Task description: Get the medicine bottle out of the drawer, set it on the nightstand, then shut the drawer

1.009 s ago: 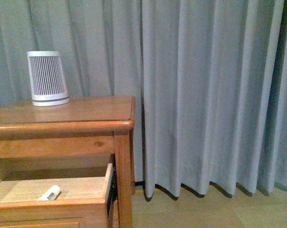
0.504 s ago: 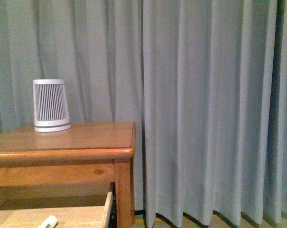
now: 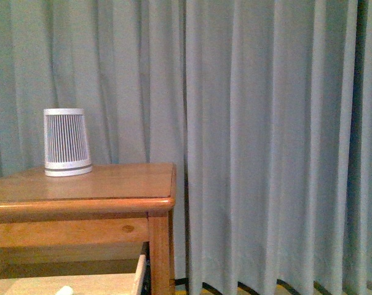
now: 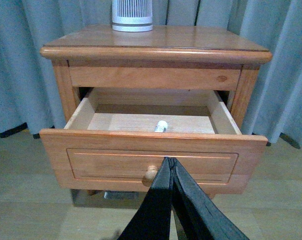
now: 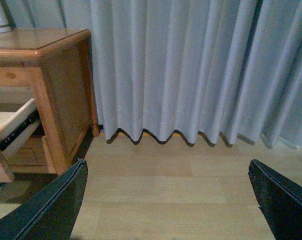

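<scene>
Though just beside the knob (image 4: 150, 174) of the drawer (image 4: 106, 159), left tool (image 4: 169, 163) together, empty; right tool (image 5: 166, 163) wide apart, empty.

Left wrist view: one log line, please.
honey-coloured wooden drawer: open | tiny white medicine bottle: lying inside | left gripper: shut, empty | right gripper: open

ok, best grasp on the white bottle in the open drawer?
I'd take the tiny white cylindrical medicine bottle across its body at mid-length, descending from above through the open honey-coloured wooden drawer. It lies on its side just behind the front panel, axis roughly front to back, so close side to side. The left end effector is shut; open it first.
</scene>
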You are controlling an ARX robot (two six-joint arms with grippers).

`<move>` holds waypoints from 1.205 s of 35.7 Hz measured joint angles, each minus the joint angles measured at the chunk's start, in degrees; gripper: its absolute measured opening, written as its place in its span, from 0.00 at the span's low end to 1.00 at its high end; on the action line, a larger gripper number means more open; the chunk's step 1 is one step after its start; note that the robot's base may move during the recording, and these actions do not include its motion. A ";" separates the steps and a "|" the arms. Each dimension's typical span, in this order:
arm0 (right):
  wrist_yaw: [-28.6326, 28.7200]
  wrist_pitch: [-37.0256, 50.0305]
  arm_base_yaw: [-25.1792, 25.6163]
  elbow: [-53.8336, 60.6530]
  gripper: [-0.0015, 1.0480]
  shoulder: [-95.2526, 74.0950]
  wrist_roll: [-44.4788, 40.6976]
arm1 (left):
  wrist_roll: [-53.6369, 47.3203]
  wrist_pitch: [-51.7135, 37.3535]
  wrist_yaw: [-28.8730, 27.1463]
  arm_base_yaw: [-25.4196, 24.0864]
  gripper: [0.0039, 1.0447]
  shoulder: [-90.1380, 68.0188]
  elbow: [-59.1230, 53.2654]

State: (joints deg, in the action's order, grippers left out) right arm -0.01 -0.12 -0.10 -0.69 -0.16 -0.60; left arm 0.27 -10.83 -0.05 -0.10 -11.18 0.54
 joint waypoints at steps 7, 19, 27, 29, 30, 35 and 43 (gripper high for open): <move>0.02 0.00 0.00 0.00 0.93 0.00 0.00 | 0.02 10.51 0.02 0.00 0.02 10.43 0.04; 0.02 0.00 -0.02 0.00 0.93 0.00 0.00 | 0.02 10.75 0.04 0.00 0.54 10.82 0.04; -0.17 0.00 -0.02 0.00 0.93 0.00 0.00 | 0.00 10.80 0.11 0.00 0.91 10.82 0.04; -0.11 0.00 0.00 0.00 0.93 0.02 0.00 | -0.02 10.84 0.09 0.02 0.94 10.84 0.04; -0.17 0.02 -0.02 0.00 0.93 -0.02 0.00 | -0.02 10.84 0.09 0.02 0.93 10.82 0.04; -0.09 0.00 0.00 0.00 0.93 -0.04 0.00 | 0.00 10.93 0.11 0.02 0.94 10.97 0.04; -0.02 0.04 -0.02 0.00 0.93 -0.07 0.00 | -0.04 10.95 0.07 0.02 0.94 11.04 0.04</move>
State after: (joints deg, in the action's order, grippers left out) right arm -0.03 -0.08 -0.12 -0.69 -0.23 -0.60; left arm 0.23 0.12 0.01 -0.08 -0.14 0.58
